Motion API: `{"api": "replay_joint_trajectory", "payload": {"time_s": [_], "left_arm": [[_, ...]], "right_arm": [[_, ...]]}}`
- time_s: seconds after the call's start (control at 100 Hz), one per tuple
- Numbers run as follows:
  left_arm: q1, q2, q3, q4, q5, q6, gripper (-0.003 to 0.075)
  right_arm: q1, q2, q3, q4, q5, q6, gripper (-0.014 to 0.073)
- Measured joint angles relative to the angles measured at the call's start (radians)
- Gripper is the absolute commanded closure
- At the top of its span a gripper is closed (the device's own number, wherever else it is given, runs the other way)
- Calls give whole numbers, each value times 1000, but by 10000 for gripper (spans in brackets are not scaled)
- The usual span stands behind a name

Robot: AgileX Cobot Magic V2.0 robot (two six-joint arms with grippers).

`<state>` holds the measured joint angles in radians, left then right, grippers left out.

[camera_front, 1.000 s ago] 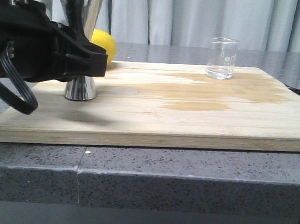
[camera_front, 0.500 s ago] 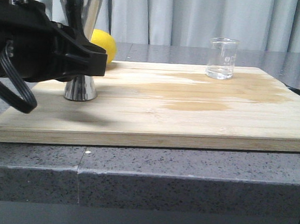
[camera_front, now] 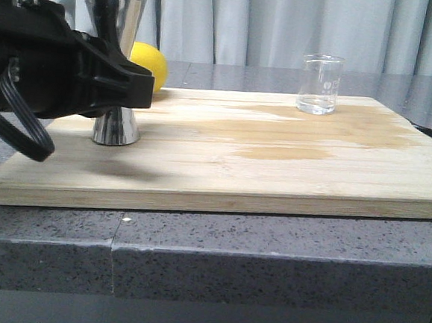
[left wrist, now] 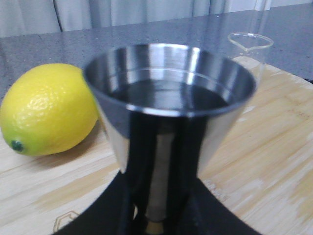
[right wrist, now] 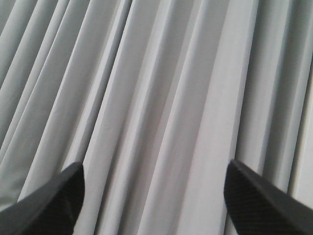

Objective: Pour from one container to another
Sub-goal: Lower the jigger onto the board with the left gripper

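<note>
Your left claw (camera_front: 136, 88) is wrapped around the waist of the jigger (camera_front: 115, 19), fingers dark on either side of the stem in the wrist view, and it reads as gripping it. The jigger stands upright at the left end of the wooden board (camera_front: 223, 169), lemon (camera_front: 150, 65) just behind it. There may be liquid sitting in that top cone, so any jolt or tilt as you move could slop it onto the board.

The beaker (camera_front: 319, 83) is well apart, over toward the board's right far corner, a little clear liquid in its bottom. It's light glass with nothing steadying it; nudge it with the steel and it tips or skates.

Your right claw (right wrist: 154, 196) is up facing the curtain, fingers spread wide, holding nothing, so it's no help yet.

Watch the lemon too: brush it as you lift and it rolls. And that narrow polished waist could slip in the grip if you rotate fast.
</note>
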<state>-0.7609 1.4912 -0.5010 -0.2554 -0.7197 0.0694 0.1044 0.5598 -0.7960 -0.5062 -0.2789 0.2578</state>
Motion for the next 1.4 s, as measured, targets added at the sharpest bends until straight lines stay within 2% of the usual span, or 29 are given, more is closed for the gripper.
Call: {"api": "replay_joint_trajectory", "payload": {"time_s": [0.19, 0.44, 0.96, 1.4], "left_arm": [[0, -4, 0, -113, 0, 0, 739], [0, -4, 0, -133, -2, 0, 739], [2, -5, 0, -21, 8, 3, 739], [2, -5, 0, -14, 10, 3, 737]], "right_arm": [[0, 0, 0, 0, 0, 0, 63], [0, 0, 0, 0, 2, 0, 63], [0, 0, 0, 0, 2, 0, 63], [0, 0, 0, 0, 2, 0, 63]]}}
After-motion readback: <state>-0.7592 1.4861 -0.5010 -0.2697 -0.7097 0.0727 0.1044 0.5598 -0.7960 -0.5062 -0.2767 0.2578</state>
